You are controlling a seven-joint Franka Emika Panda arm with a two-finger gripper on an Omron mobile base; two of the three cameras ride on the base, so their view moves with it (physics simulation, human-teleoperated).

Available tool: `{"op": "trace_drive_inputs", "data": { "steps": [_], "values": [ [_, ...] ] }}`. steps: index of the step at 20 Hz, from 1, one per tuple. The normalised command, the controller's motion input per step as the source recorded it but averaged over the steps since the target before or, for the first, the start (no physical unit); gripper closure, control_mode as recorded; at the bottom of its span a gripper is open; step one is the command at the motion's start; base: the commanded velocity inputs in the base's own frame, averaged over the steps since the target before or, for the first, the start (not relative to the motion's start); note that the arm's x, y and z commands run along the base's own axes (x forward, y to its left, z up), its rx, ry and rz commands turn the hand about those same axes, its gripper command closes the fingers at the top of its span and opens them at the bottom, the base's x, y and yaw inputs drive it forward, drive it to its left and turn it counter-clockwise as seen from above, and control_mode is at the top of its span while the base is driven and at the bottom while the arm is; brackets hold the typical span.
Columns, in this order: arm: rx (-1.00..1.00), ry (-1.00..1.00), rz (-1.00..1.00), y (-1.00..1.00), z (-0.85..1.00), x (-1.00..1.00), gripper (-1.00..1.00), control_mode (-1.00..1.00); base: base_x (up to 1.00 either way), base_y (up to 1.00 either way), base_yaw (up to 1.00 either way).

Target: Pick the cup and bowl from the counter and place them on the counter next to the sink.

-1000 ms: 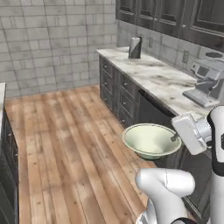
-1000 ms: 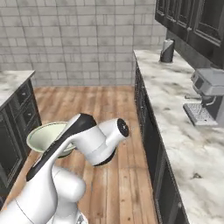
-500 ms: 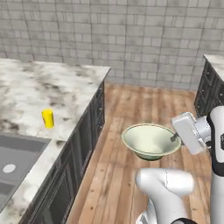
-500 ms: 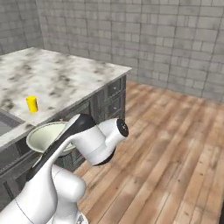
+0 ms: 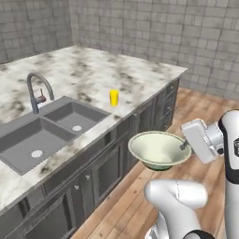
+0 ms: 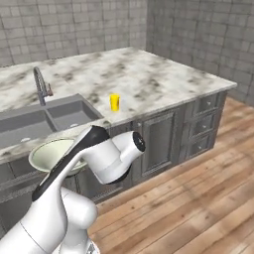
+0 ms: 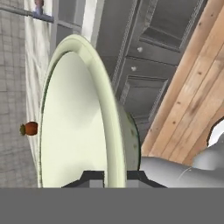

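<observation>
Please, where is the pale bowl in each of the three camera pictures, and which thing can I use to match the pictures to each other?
Left base view: the bowl is at lower centre, over the wooden floor, with the gripper shut on its right rim.
Right base view: the bowl is at lower left, partly behind the arm.
Hand view: the bowl stands on edge, left of centre.
Shared landmark: the faucet.

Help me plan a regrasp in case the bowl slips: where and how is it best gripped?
Grip the bowl at its thick rim, one finger inside and one outside, coming from the side. It is too wide to span, and its tapered wall gives no other hold. The gripper holds it this way now, on the rim away from the sink.
</observation>
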Motion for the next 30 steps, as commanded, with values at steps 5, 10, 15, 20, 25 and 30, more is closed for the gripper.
{"op": "trace_drive_inputs", "data": {
  "steps": [5, 10, 15, 20, 25, 30],
  "values": [
    [0.0, 0.0, 0.0, 0.0, 0.0, 0.0, 1.0, 1.0, -0.47, 0.14, 0.39],
    [0.0, 0.0, 0.0, 0.0, 0.0, 0.0, 1.0, 1.0, 0.2, 0.63, 0.33],
    [0.0, 0.0, 0.0, 0.0, 0.0, 0.0, 1.0, 1.0, 0.31, 0.35, 0.3],
    [0.0, 0.0, 0.0, 0.0, 0.0, 0.0, 1.0, 1.0, 0.35, 0.22, 0.22],
    [0.0, 0.0, 0.0, 0.0, 0.0, 0.0, 1.0, 1.0, 0.65, 0.21, 0.31],
    [0.0, 0.0, 0.0, 0.0, 0.0, 0.0, 1.0, 1.0, 0.56, 0.03, 0.36]
  ]
}}
